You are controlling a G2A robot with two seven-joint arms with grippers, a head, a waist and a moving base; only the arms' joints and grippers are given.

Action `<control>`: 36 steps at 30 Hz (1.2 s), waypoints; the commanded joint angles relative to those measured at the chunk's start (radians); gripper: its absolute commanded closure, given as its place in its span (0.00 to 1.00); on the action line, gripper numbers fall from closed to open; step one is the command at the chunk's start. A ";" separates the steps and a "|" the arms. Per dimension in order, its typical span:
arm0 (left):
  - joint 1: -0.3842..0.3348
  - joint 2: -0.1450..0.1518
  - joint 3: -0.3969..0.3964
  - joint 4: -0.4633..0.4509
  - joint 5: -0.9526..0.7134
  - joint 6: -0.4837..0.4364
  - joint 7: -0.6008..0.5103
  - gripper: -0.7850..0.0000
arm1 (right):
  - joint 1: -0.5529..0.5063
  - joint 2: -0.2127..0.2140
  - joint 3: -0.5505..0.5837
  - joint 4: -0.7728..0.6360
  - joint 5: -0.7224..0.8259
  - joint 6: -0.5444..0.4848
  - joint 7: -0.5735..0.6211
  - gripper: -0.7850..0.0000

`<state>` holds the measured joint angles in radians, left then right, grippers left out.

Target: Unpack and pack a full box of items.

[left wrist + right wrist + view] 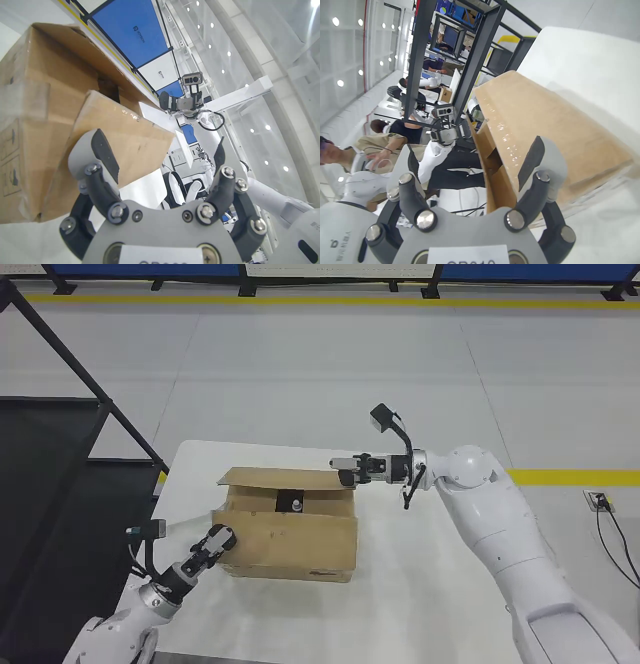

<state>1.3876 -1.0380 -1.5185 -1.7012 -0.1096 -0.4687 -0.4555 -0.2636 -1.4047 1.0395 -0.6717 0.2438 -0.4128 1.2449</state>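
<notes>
Left pincer [160,141] is spread wide at the box's near left corner. One black pad [105,152] sits in front of a loose side flap [125,140] with nothing pinched, and I cannot tell whether it touches. Right pincer [472,145] is spread too and empty, straddling the far right corner at the end of the raised rear flap [285,477].

The broad white table [420,594] carries the brown corrugated cardboard box [290,544] near its middle. The top is only part open: the front flap [290,522] lies over most of it, leaving a dark gap. A small dark item with a pale spot [295,502] shows in that gap, too small to identify.

The step in hand looks like folding the flaps shut. Each pincer would do well to take its flap by the free edge, close to a corner. It should fold the flap inward and down so it closes the top. Working opposite sides together should keep the box from sliding.

Black handling pictograms [10,160] mark the box's side and carry no legible words. The white sticker [162,255] on the left pincer's base is cut off and unreadable.
</notes>
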 commanded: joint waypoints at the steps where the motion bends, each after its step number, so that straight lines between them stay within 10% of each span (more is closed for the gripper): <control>1: -0.019 -0.004 0.023 0.014 0.026 0.005 0.017 0.00 | -0.009 -0.002 -0.007 -0.014 0.000 0.060 -0.018 0.00; 14: -0.075 -0.018 0.082 0.063 0.113 -0.009 0.069 0.00 | -0.075 -0.017 -0.041 -0.096 0.040 0.302 -0.121 0.00; 36: -0.020 -0.019 0.003 0.054 0.058 -0.096 0.112 0.00 | -0.317 0.040 0.045 -0.340 -0.001 0.314 -0.196 0.00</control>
<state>1.3520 -1.0591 -1.4932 -1.6392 -0.0333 -0.5559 -0.3476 -0.5755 -1.3654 1.0835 -1.0075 0.2392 -0.0996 1.0467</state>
